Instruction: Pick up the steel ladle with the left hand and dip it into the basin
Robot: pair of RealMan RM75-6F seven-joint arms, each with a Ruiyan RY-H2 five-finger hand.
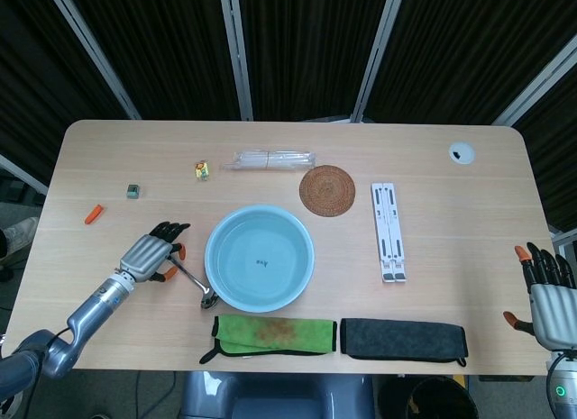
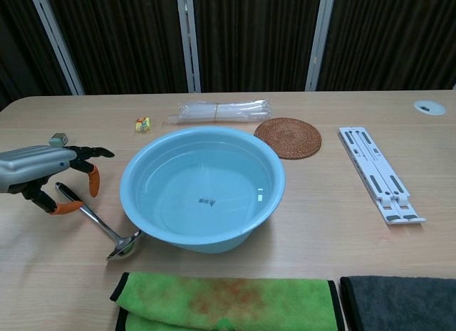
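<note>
The steel ladle (image 1: 191,279) (image 2: 103,228) lies on the table left of the light blue basin (image 1: 260,258) (image 2: 203,188), its bowl touching the basin's near left side and its black handle pointing away to the left. My left hand (image 1: 151,255) (image 2: 50,173) hovers over the handle end with fingers spread, holding nothing. The handle tip is partly hidden under that hand in the head view. My right hand (image 1: 545,297) hovers open at the table's right front edge, far from the basin. The basin holds clear water.
A green cloth (image 1: 275,334) and a dark cloth (image 1: 403,337) lie along the front edge. A woven coaster (image 1: 327,190), a white folding stand (image 1: 388,231) and a clear plastic bundle (image 1: 269,159) sit behind and right of the basin. A small orange piece (image 1: 93,214) lies at far left.
</note>
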